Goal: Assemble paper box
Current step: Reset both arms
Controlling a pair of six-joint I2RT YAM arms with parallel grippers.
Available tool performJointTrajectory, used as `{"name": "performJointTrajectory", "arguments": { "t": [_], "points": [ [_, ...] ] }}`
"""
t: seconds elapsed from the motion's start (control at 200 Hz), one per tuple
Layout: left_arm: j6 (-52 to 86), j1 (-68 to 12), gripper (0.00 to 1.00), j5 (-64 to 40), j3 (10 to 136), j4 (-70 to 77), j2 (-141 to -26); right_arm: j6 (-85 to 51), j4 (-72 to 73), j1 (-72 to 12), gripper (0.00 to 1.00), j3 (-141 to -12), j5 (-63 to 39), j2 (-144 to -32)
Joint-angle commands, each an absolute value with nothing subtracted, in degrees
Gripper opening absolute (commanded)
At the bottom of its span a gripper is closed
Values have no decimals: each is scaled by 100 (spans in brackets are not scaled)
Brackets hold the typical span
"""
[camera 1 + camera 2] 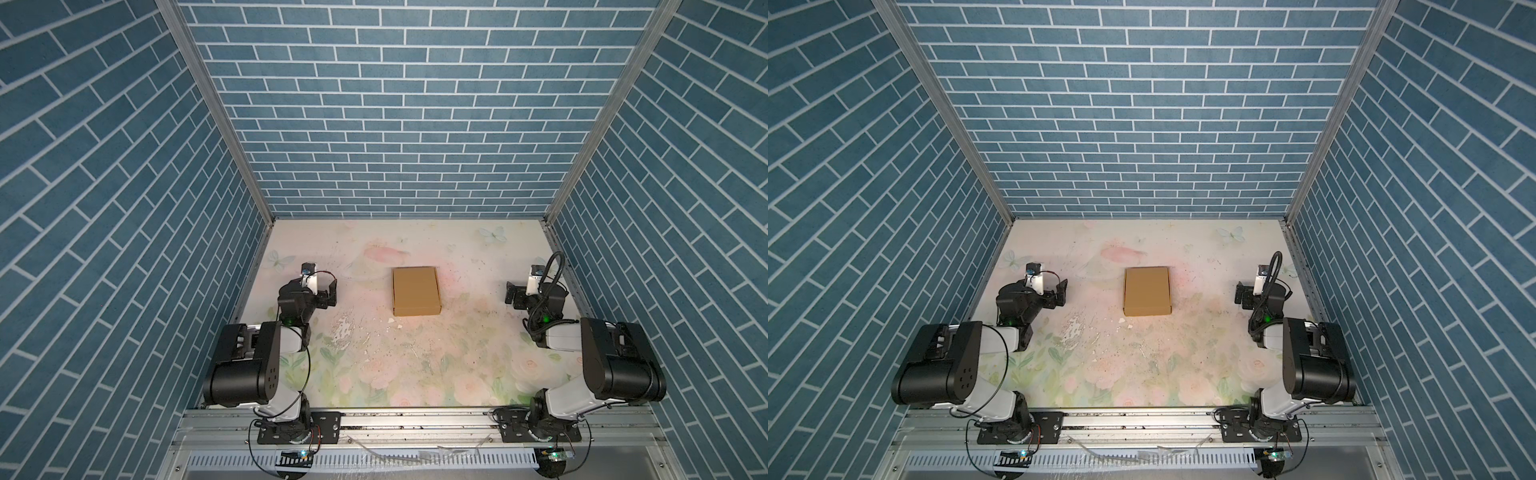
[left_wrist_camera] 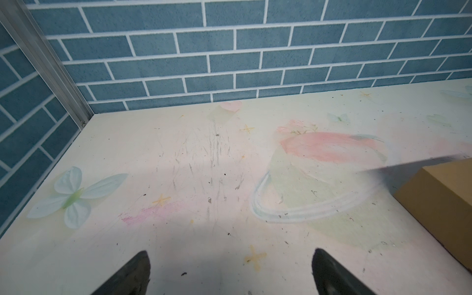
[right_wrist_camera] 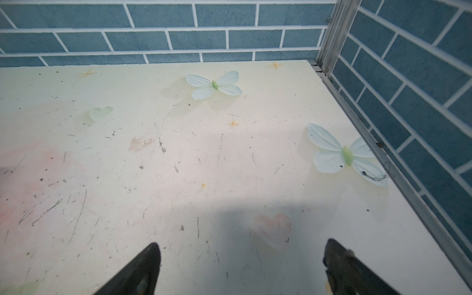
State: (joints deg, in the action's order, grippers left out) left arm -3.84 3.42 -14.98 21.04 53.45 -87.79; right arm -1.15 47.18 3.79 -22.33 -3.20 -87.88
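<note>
Both pairs of fingers are spread wide and hold nothing: the left fingers [image 2: 132,275] frame only bare table [image 2: 204,191] in the left wrist view, and the right fingers [image 3: 143,270] do the same in the right wrist view. In both top views the arms sit folded back, one by the left edge of the table and one by the right edge, each well apart from the paper box [image 1: 416,291] [image 1: 1147,291]. The paper box lies flat in the far half of the table, about midway between the left and right edges. It looks folded up and closed, a shallow tan rectangle with its lid down. The task therefore seems finished or close to it, though none of the views shows whether the tabs are fully tucked in. If they are not, the lid could spring up, since nothing presses on it. The box also looks light and the table smooth, so an arm swinging inward low with its fingers this wide could catch a wall and push the box askew or crush a corner. Small white flakes [image 1: 390,321] lie just off its near edge and could snag under it if it slides that way
</note>
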Motion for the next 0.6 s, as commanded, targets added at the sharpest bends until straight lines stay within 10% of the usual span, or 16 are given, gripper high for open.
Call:
{"name": "performJointTrajectory", "arguments": {
  "t": [0.0, 0.595],
  "points": [
    [-288, 386, 100, -1464, 1988, 5619, -8870, -283, 4843, 378, 99, -2290, -250, -8811],
    [-235, 435, 100, -1455, 1894, 5755, -8855, -286, 4781, 378, 99, -2330, -255, -8835]
  ]
}}
